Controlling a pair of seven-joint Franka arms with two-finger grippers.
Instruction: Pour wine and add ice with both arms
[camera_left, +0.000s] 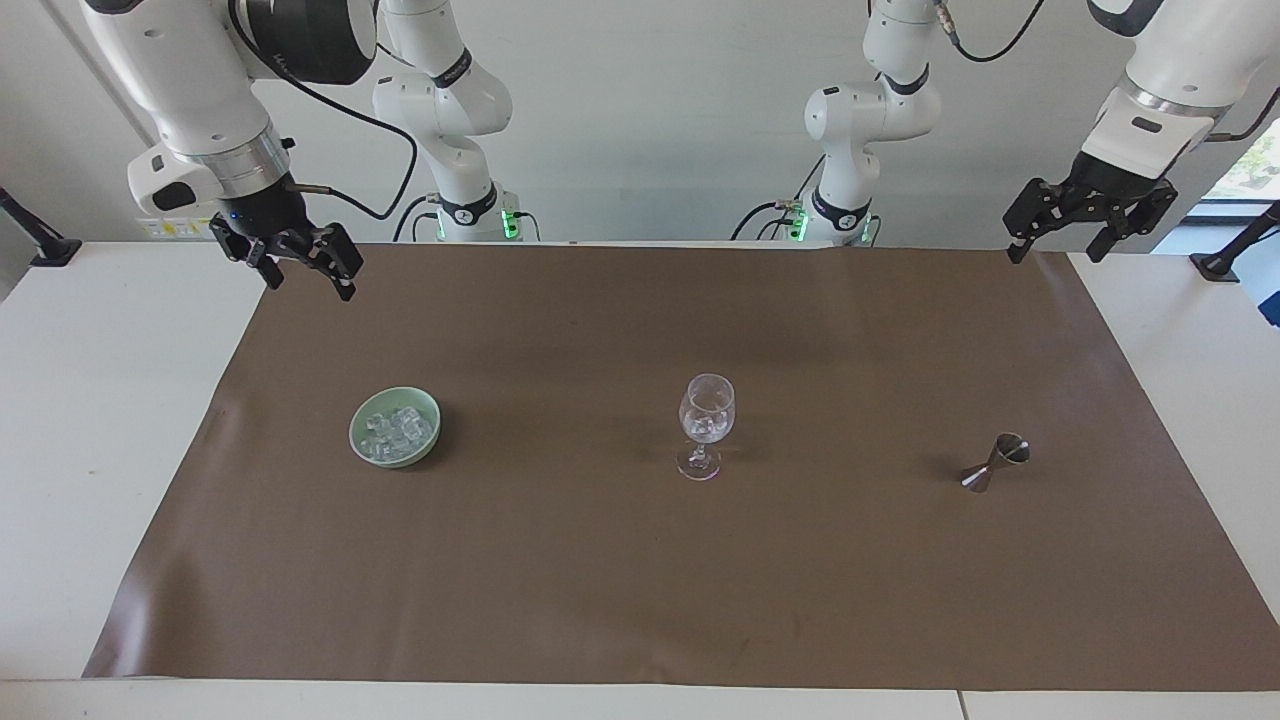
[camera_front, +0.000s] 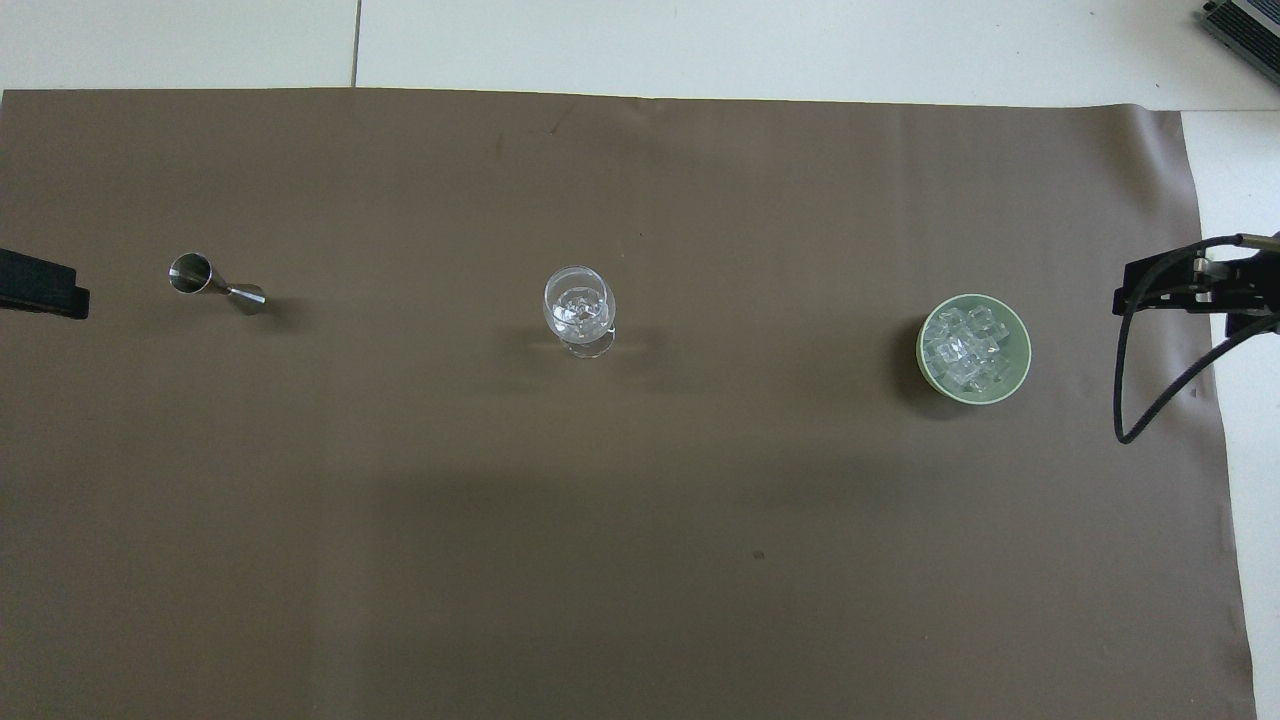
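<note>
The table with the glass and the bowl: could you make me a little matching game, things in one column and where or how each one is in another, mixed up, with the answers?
Things:
1. ice
2. wine glass
3. metal jigger
4. right gripper

Places or states:
A. standing upright toward the left arm's end of the brown mat
B. open, up in the air, holding nothing
C. heaped in the green bowl
D. standing upright mid-mat, a few cubes inside

Pairs: 1-C, 2-D, 3-A, 4-B
</note>
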